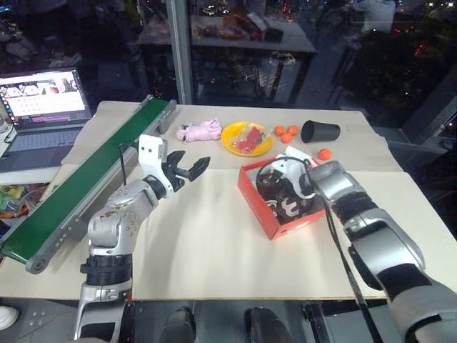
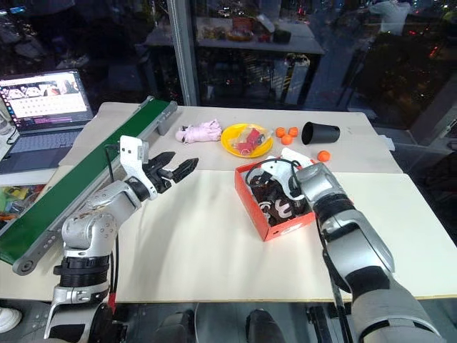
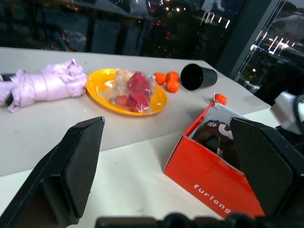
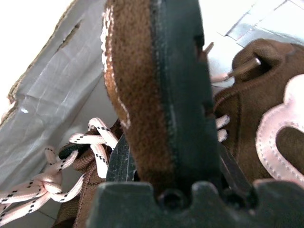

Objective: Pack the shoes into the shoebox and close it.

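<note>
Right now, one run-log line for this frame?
stage: packing | right claw: in shoebox, gripping a shoe | left claw: open, above table | lid: open

red-orange shoebox point(image 1: 265, 207), brown shoes point(image 1: 285, 207), yellow plate point(image 1: 232, 140)

Lab: conveyor belt point(image 1: 86, 186), laptop point(image 1: 44, 107), glass walls.

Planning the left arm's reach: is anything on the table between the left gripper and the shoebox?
Nothing visible: bare table lies between the left gripper and the shoebox; the yellow plate sits farther back.
</note>
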Motion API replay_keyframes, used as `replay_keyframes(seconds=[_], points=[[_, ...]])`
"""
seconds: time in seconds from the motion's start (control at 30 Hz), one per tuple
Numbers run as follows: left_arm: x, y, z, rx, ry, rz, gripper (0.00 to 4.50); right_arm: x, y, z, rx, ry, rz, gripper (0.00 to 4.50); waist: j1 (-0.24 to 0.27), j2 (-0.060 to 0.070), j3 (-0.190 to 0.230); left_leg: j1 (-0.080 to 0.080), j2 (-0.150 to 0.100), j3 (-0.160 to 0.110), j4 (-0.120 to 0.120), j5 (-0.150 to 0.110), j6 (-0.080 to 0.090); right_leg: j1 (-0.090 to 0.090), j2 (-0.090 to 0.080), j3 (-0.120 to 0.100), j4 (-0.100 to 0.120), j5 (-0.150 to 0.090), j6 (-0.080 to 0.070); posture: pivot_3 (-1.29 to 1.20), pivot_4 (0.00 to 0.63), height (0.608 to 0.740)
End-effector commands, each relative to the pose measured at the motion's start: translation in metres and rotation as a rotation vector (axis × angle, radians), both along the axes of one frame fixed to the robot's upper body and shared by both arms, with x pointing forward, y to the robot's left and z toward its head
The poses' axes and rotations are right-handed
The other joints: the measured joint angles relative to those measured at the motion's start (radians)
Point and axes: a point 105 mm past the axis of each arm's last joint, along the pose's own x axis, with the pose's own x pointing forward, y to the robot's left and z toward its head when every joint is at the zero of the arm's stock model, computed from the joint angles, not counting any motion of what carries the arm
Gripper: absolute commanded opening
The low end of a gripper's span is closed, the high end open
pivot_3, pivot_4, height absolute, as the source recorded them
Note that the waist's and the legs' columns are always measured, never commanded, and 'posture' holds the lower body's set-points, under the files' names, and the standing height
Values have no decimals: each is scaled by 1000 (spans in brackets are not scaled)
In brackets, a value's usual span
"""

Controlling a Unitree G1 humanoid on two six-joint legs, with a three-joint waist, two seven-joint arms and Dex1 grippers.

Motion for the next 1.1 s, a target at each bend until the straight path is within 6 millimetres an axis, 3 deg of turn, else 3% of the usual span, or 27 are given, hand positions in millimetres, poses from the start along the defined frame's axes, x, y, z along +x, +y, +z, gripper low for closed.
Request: replay_keyframes(seconds=[0.03,0.23,0.3,0.5,0.6,0.7,0.8,0.9,1.0,1.1], points=[[-6,-2,10,25,-42,-2,4500,-1,4,-16,-26,16,9,2464,2,2,1,0,0,0,0,0,0,-1,0,0,1,0,0,0,150,736],[-8,-4,9,16,-35,-1,4500,13,18,8,83,-72,-30,4472,4,2,1,-1,0,0,-2,0,0,-2,0,0,1,0,-3,0,150,736],[-8,-5,9,19,-33,-7,4500,17,22,24,133,-94,-33,4472,3,3,2,-1,0,0,-2,0,0,-2,0,0,2,0,-3,0,150,736],[-7,-12,9,62,-39,-61,4500,21,27,103,389,-162,-75,4472,6,9,6,-4,0,0,-3,3,5,-5,0,1,2,-1,-3,0,150,736],[-6,-15,9,136,-55,-120,4500,6,24,137,492,-185,-75,4472,9,10,7,-6,0,0,-4,4,6,-8,0,0,2,-1,-3,0,150,736],[-8,-27,9,219,-73,-244,4500,-26,13,165,565,-202,-68,4472,20,10,7,-7,0,-1,-5,3,5,-9,0,-1,2,-2,-4,0,150,736],[-12,-38,12,260,-88,-368,4500,-50,-9,168,536,-248,-133,4472,40,10,7,-8,-1,0,-5,3,4,-9,0,-1,1,-3,-5,0,150,736],[-23,-54,19,279,-101,-532,4500,-73,-46,161,478,-284,-279,4472,50,10,7,-13,-1,0,-3,3,4,-13,-1,-1,1,-3,-4,0,150,736],[-31,-71,25,302,-109,-684,4500,-104,-85,148,455,-303,-460,3703,60,10,7,-19,-1,0,0,3,5,-18,-2,0,2,-3,-4,0,150,736],[-31,-81,29,316,-113,-760,4500,-121,-104,133,466,-319,-589,2769,58,10,7,-19,-2,-1,1,3,5,-18,-1,0,2,-3,-4,0,150,736]])
